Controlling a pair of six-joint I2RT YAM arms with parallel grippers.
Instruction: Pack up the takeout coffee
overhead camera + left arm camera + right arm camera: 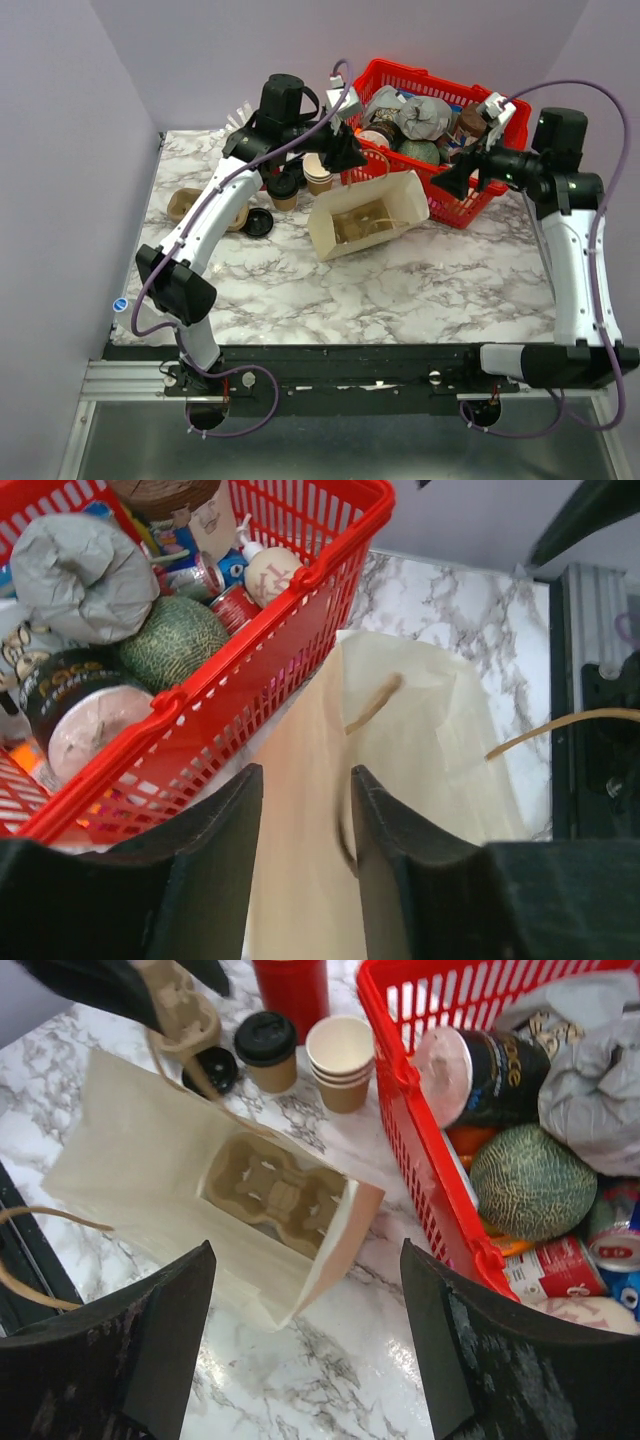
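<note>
Takeout coffee (285, 195), a brown paper cup wearing a black lid, is standing upright on the marble table (450, 290). It is sitting just beside the stack of cream cups (318, 180), behind the paper bag (370, 215), and nothing is holding it. The bag is lying on its side with the mouth facing away from the red basket (462, 205), and a cardboard cup carrier (270, 1195) is resting inside it. The left gripper (306, 780) is hovering at the rim of the bag next to the basket; its fingers are standing apart, with the wall of the bag showing between them, and I cannot tell if they are touching the paper. The right gripper (305, 1250) is hanging above the table beside the basket, its jaws spreading wide and gripping nothing.
</note>
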